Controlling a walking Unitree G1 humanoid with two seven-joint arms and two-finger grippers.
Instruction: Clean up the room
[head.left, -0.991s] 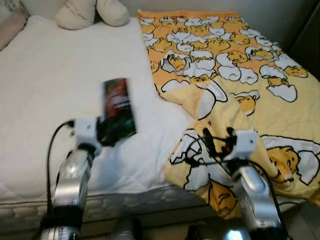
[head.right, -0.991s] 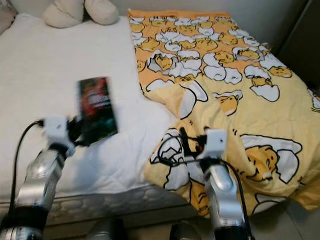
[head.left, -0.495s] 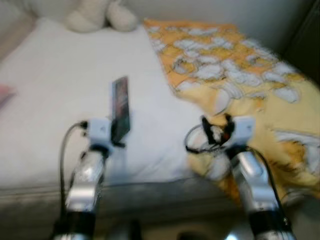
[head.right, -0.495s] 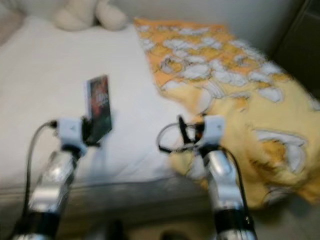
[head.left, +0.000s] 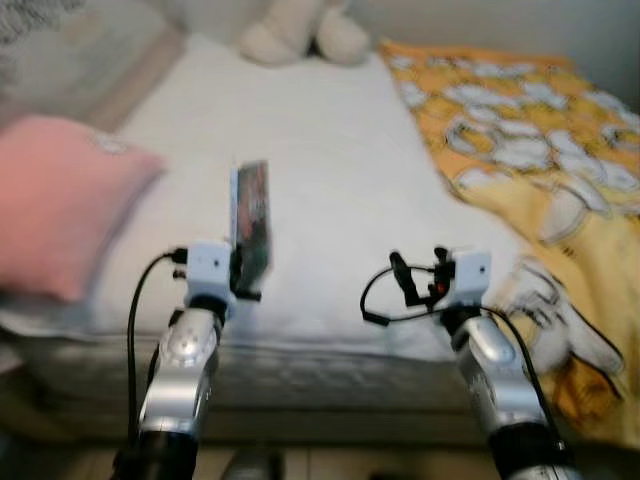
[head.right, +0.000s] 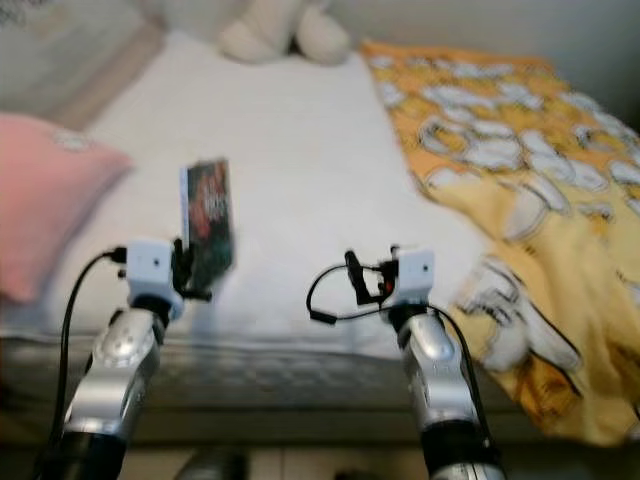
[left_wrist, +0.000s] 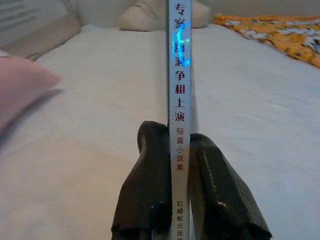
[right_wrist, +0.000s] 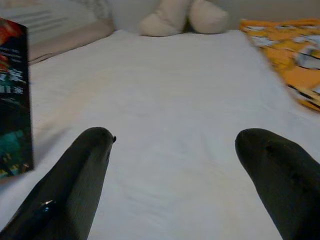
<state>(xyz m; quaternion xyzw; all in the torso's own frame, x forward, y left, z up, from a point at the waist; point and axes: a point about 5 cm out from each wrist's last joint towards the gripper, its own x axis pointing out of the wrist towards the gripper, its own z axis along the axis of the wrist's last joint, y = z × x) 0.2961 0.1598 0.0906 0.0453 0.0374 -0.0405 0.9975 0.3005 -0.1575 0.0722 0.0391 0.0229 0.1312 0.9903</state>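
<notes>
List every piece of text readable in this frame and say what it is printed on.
"专家" then blurred characters, then "争相上演", on the spine of the book clamped upright in the left gripper.
"短篇小说集", smaller red print lower on the same spine.
"红蜻蜓出版", smallest print at the spine's bottom, cut off by the frame edge.
Book cover: pale characters, too blurred to read.
The yellow blanket has printed pictures, no words.

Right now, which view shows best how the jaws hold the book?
Left wrist view: both fingers clamp the book spine-on. Eye views show its cover upright above the left gripper, blurred; right wrist view catches one edge.
</notes>
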